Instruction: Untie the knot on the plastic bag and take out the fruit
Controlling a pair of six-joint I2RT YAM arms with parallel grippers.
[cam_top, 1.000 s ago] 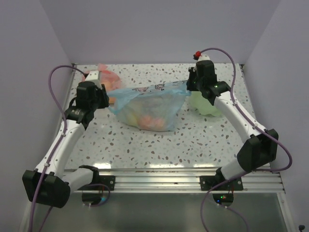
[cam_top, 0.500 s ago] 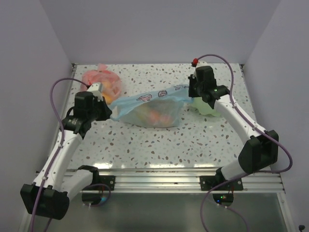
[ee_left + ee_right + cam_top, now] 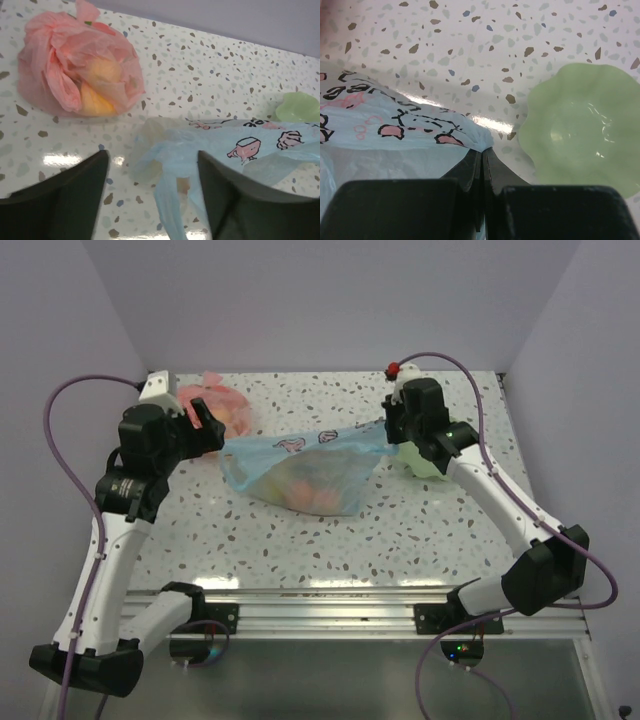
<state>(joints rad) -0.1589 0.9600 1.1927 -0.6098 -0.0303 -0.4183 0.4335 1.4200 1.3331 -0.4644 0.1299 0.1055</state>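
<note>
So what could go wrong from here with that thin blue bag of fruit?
The right gripper pinches only a small corner of the thin light-blue plastic bag, so the plastic might slip or tear if the small round fruit inside drags on it. The left gripper is open, with the crumpled pink plastic bag close by; it might catch the wrong bag.

I can't read any words or numbers here. The plastic bag (image 3: 175,145) has a light-blue band with black letters (image 3: 350,82) and small pink pictures (image 3: 245,148) on it. The plastic is crumpled, so the letters are bent and partly hidden. In my right wrist view they look like black squiggles to me.
</note>
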